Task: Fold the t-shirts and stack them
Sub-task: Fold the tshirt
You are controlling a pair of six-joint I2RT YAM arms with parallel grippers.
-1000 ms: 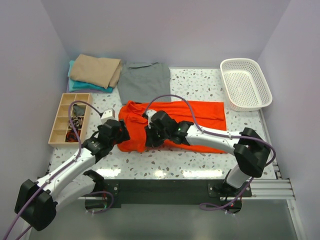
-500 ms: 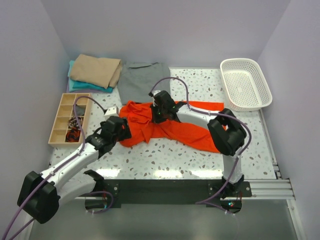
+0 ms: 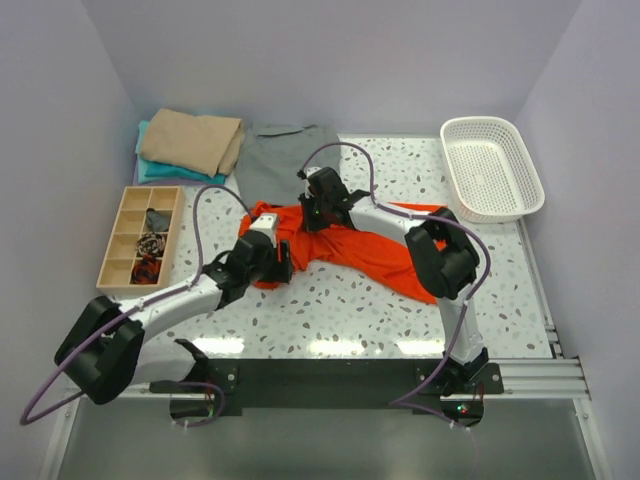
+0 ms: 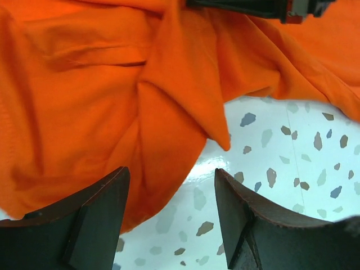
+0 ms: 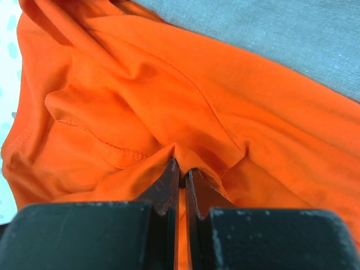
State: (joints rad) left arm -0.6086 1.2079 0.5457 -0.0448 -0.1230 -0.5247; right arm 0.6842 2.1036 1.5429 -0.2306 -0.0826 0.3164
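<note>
orange shirt [image 5: 140,90], pinched in right jaws, hides grey shirt's [image 5: 270,39] edge

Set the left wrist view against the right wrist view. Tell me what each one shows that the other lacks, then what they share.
Only the left wrist view shows the left gripper, open over the orange shirt's edge. Only the right wrist view shows the grey shirt. Both show the right gripper, shut on a pinch of orange cloth, the rumpled orange shirt and some speckled table.
</note>
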